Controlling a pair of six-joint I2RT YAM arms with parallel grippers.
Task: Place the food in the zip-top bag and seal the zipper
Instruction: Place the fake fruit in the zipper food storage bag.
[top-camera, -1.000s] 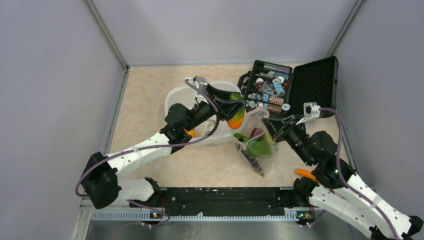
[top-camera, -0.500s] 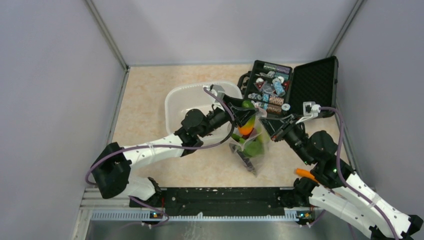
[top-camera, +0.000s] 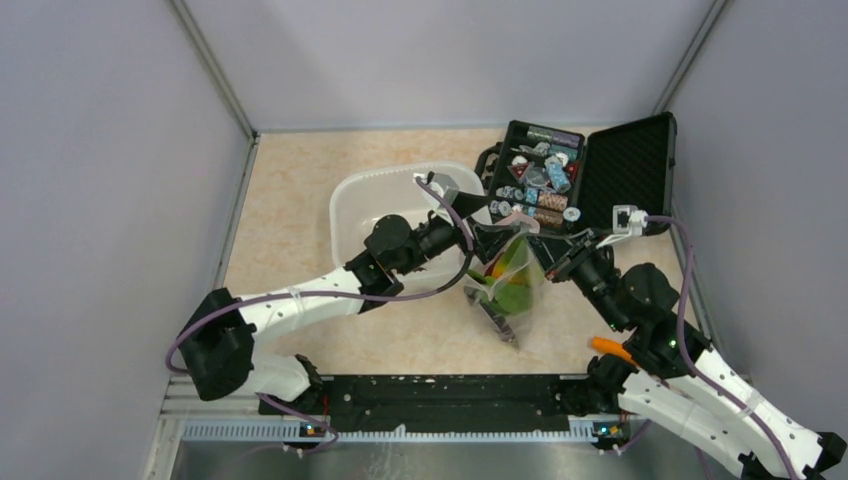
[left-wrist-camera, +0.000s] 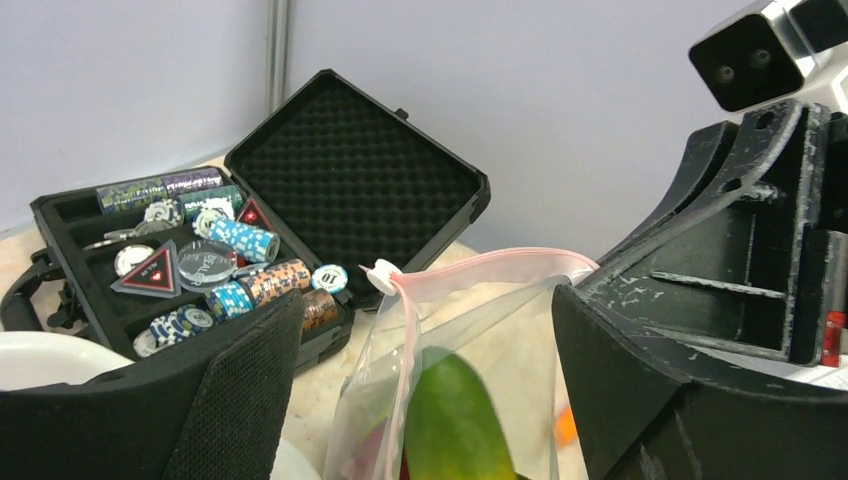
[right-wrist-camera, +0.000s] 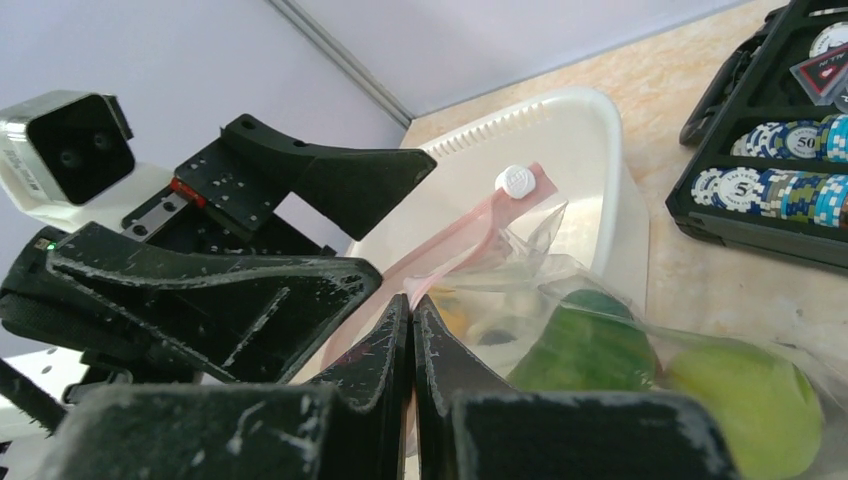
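The clear zip-top bag (top-camera: 510, 292) hangs in the air with its mouth up. My right gripper (top-camera: 552, 262) is shut on its pinkish zipper strip (right-wrist-camera: 455, 240) and holds the mouth up. Several food pieces lie inside, among them green fruits (right-wrist-camera: 585, 350) and an orange bit (top-camera: 497, 268). My left gripper (top-camera: 497, 236) is open and empty just above the bag's mouth. In the left wrist view its jaws (left-wrist-camera: 430, 385) stand wide on either side of the open mouth, with a green fruit (left-wrist-camera: 455, 420) inside the bag below. A white slider (left-wrist-camera: 383, 275) sits at the strip's end.
A white plastic tub (top-camera: 360, 200) stands to the left of the bag, under my left arm. An open black case (top-camera: 590, 170) with chips and small bits lies behind the bag at the back right. Grey walls close in the table.
My left gripper carried an orange and green fruit from over the tub to the bag's mouth and opened. The fruit now lies in the bag. The right gripper kept its hold.
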